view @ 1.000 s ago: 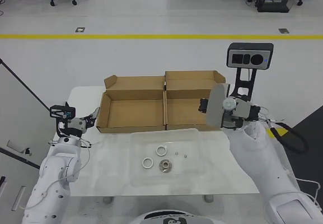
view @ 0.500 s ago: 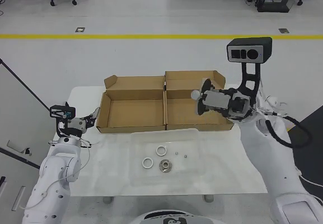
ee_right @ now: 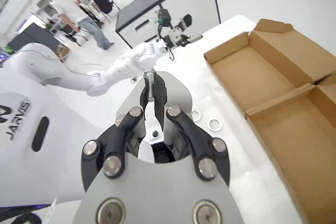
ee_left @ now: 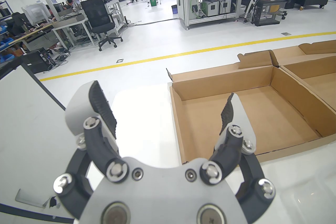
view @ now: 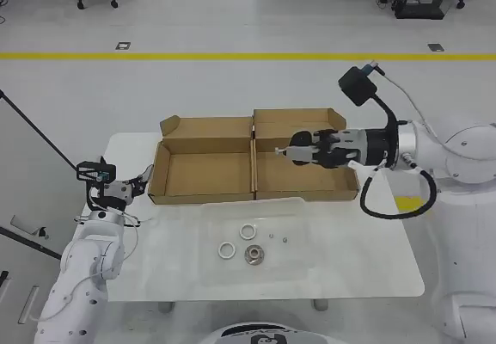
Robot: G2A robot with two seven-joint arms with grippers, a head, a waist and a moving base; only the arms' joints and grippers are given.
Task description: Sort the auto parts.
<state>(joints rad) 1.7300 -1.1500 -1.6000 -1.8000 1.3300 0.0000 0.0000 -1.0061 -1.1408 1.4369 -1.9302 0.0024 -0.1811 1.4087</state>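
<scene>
No text, label, number or sign can be read on the cardboard boxes (view: pixel 205 172), the small parts (view: pixel 252 254) or the worktop (view: pixel 359 258).

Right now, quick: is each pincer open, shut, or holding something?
Left pincer: open, empty.
Right pincer: shut on a bolt.

Our right end effector (view: pixel 286 152) hangs over the right box (view: pixel 275 178), pinching a small bolt (view: pixel 279 150); two white rings (view: pixel 248 231) and a metal part (view: pixel 253 254) lie on our table (view: pixel 359 258).
</scene>
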